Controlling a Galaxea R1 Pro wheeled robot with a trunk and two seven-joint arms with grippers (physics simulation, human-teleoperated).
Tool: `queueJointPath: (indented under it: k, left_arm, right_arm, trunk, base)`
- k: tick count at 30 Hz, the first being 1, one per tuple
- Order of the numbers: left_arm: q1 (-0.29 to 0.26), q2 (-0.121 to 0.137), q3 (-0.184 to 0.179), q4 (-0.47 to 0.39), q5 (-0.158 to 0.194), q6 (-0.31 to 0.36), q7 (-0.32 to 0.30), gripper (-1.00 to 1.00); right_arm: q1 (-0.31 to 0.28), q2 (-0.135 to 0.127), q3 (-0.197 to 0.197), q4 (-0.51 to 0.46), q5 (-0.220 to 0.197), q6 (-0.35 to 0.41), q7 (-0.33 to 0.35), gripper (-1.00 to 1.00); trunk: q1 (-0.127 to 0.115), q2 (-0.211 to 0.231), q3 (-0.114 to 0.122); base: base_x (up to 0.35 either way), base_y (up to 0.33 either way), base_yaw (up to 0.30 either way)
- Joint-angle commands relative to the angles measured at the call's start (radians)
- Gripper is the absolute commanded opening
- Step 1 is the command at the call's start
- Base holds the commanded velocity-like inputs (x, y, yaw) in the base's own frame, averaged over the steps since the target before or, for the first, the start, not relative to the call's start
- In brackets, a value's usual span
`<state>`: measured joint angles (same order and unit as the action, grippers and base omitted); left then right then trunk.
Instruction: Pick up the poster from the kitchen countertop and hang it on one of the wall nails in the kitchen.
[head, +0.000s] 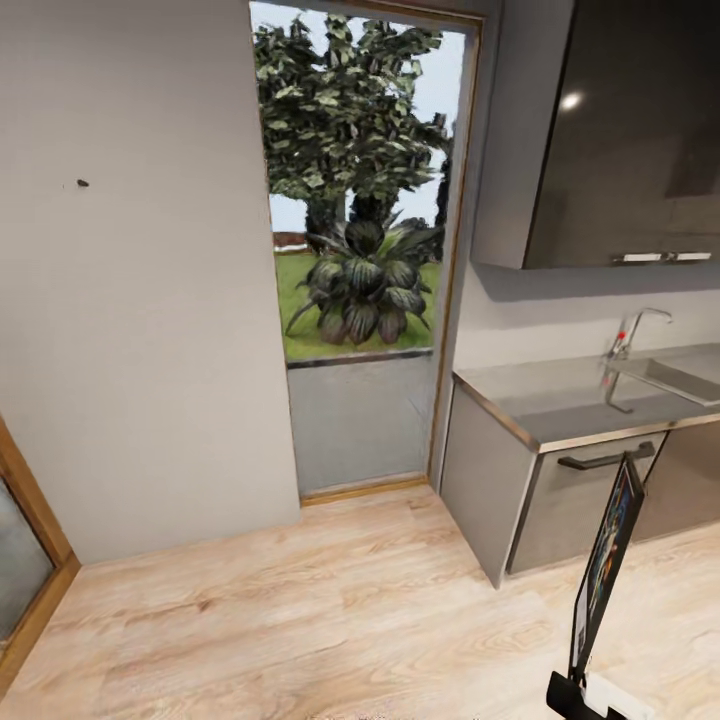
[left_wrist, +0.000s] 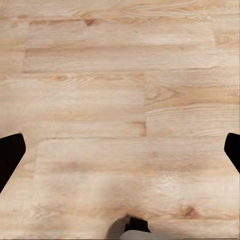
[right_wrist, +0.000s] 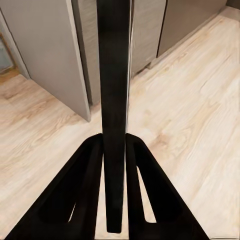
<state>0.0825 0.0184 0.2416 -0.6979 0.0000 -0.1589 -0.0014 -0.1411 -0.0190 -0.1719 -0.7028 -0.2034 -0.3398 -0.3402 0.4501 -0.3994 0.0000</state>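
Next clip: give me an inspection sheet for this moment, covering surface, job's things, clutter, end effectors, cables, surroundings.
Surface: grey countertop with sink and tap; wood floor.
Job's things: poster off the countertop, upright and edge-on, clamped at its lower edge; a small dark nail on the left wall.
Clutter: nothing seen.
End effectors: right end effector shut on the poster; left end effector open over bare floor, holding nothing.
Cables: nothing seen.
Surroundings: tall window onto a garden; dark wall cabinet.
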Motion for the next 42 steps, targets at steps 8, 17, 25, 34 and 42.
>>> queueJointPath:
  k: [8, 17, 25, 34, 42]
  left_arm:
    - [0.000, 0.000, 0.001, 0.000, 0.000, -0.001, 0.000, 1.00]
    - [0.000, 0.000, 0.001, 0.000, 0.000, -0.001, 0.001, 1.00]
    - [0.000, 0.000, 0.001, 0.000, 0.000, 0.000, 0.001, 1.00]
    - [0.000, 0.000, 0.001, 0.001, 0.000, 0.001, 0.001, 1.00]
    - [0.000, 0.000, 0.001, 0.001, 0.000, 0.001, 0.001, 1.00]
  right_arm:
    - [0.000, 0.001, 0.003, 0.000, -0.011, -0.006, 0.003, -1.00]
    - [0.000, 0.002, 0.003, 0.000, -0.010, -0.005, 0.003, -1.00]
    - [0.000, 0.002, 0.003, 0.000, -0.011, -0.005, 0.003, -1.00]
    - [0.000, -0.001, 0.002, 0.001, -0.011, -0.004, 0.006, -1.00]
    - [0.000, -0.001, 0.002, 0.001, -0.011, -0.005, 0.006, -1.00]
  trunk:
    - [0.000, -0.001, 0.000]
    - [0.000, -0.001, 0.000]
    - [0.000, -0.001, 0.000]
    - [0.000, -0.001, 0.000]
    - [0.000, -0.001, 0.000]
  base:
    - [-0.260, 0.216, 0.275]
    - [-0.106, 0.269, 0.282]
    - [0.009, 0.305, 0.256]
    - [0.147, 0.329, 0.029]
    - [0.233, 0.288, 0.001]
